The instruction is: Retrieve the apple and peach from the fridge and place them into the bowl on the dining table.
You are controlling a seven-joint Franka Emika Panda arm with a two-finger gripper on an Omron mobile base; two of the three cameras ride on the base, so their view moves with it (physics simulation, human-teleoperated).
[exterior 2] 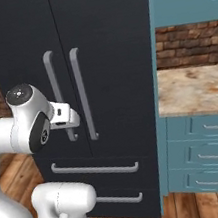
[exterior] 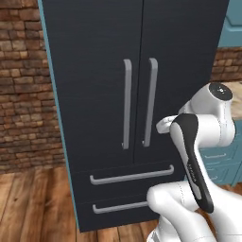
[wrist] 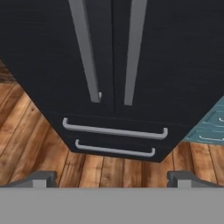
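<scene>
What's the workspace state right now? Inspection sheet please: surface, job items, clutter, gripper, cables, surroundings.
Surface: wooden plank floor in front of the fridge; marble-like countertop to the fridge's right.
Job's things: fridge, both doors shut, both lower drawers shut; apple, peach, bowl and dining table nothing seen.
Clutter: nothing seen.
Gripper: gripper open, holding nothing, short of the fridge and facing the lower ends of the door handles.
Cables: nothing seen.
Surroundings: brick wall left of the fridge; teal drawer cabinets under the countertop.
</scene>
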